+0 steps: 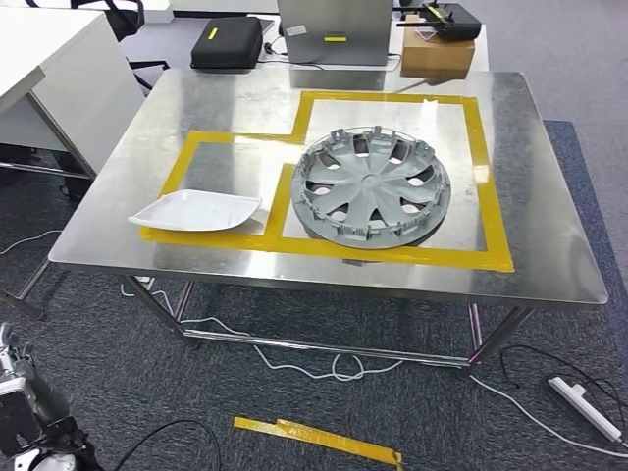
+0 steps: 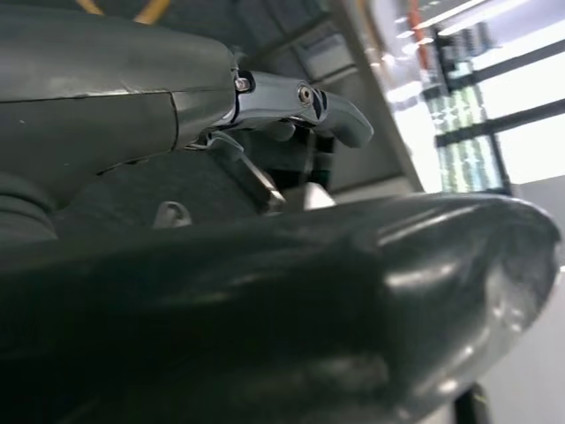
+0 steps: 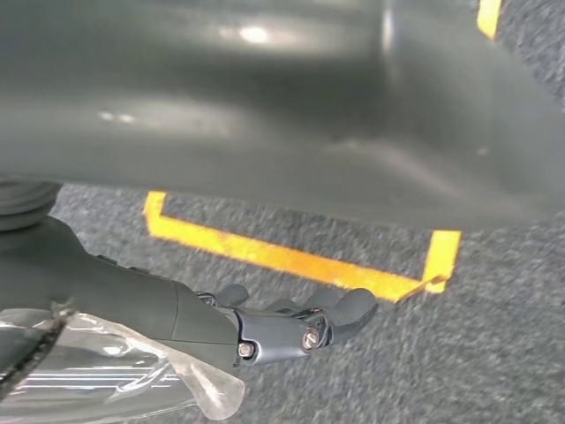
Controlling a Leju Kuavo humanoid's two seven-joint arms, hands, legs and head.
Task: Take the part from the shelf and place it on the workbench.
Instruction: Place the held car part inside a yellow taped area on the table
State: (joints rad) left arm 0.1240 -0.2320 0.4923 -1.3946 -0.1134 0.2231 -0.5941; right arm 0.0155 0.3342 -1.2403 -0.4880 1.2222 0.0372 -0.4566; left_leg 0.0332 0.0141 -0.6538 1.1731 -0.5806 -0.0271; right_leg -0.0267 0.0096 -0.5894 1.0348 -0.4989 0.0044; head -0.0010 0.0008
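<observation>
A grey wheel cover lies flat on the steel workbench, inside a yellow tape outline. To its left, a white curved panel rests in a smaller taped area. My left hand hangs low at the bottom left, well below and in front of the bench. In the left wrist view, that left hand has its thumb stretched out and holds nothing. My right hand hangs over grey carpet, fingers extended and empty, with a clear plastic film by the wrist.
Behind the bench stand a black case, a silver case and a cardboard box. A white desk is at the left. Cables, a power strip and yellow tape lie on the carpet.
</observation>
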